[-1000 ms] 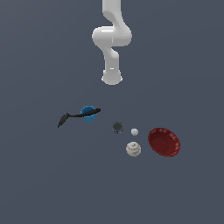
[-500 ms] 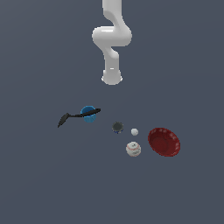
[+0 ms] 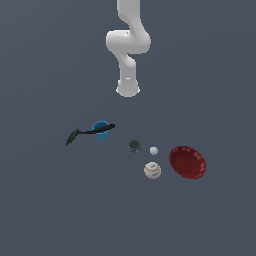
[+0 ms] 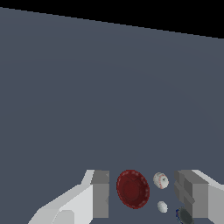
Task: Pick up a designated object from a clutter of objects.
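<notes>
The dark red shallow bowl [image 3: 187, 162] with a scalloped rim lies at the exterior view's right. It is the largest item of the clutter. Beside it are a white red-stitched baseball [image 3: 152, 170], a tiny white ball [image 3: 154, 150] and a dark round piece [image 3: 134, 145]. Further left are a blue round piece [image 3: 101, 131] and a thin black curved utensil [image 3: 85, 133]. The white arm [image 3: 128, 50] hangs well apart from them. In the wrist view my gripper [image 4: 146, 194] is open and empty, and the bowl [image 4: 132, 188] shows far off between its fingers [image 4: 100, 192].
All items lie on a plain dark grey floor [image 3: 50, 200]. The wrist view also shows the baseball [image 4: 160, 180], the tiny ball [image 4: 162, 206] and the dark piece [image 4: 185, 215] next to the bowl.
</notes>
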Motion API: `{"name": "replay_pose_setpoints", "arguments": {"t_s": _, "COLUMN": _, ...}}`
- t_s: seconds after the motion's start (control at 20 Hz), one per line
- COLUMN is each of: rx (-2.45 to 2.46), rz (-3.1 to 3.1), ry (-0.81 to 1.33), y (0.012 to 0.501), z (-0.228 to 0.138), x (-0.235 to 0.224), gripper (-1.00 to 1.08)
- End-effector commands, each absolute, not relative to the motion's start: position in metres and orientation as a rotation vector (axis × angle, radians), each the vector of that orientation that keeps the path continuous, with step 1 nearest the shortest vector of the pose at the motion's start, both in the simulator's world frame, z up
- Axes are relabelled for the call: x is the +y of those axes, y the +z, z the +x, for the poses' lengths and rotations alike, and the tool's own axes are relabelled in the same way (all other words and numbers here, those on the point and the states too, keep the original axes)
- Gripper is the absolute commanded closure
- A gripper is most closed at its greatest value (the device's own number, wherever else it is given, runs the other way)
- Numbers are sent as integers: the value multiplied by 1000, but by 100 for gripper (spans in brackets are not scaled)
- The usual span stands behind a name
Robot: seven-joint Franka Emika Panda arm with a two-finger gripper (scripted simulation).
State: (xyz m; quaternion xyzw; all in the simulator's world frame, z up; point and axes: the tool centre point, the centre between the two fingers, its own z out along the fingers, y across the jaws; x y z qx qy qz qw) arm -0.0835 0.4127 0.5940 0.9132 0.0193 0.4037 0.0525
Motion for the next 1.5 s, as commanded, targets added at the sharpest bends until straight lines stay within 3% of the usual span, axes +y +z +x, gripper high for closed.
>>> {"name": "replay_pose_setpoints", "arguments": {"t_s": 0.0, "rx": 68, "rz": 2750, "ry": 1202, "y": 558, "z": -73, "x": 434, "gripper": -20}}
{"name": "replay_pose_setpoints", "arguments": {"t_s": 0.45, "rx": 66, "rz": 2671, "ry": 998, "y": 379, "z": -16, "x": 464, "gripper": -20}}
{"name": "replay_pose_setpoints", "arguments": {"t_s": 0.9, "rx": -11, "rz": 2623, "ry": 735, "y": 187, "z": 35, "x": 416, "gripper": -20}}
{"name": "replay_pose_setpoints", "arguments": {"t_s": 1.15, "rx": -56, "rz": 2607, "ry": 631, "y": 118, "z": 46, "x": 383, "gripper": -20}}
{"name": "replay_pose_setpoints", "arguments": {"t_s": 1.45, "rx": -89, "rz": 2597, "ry": 564, "y": 75, "z": 50, "x": 358, "gripper": -20}}
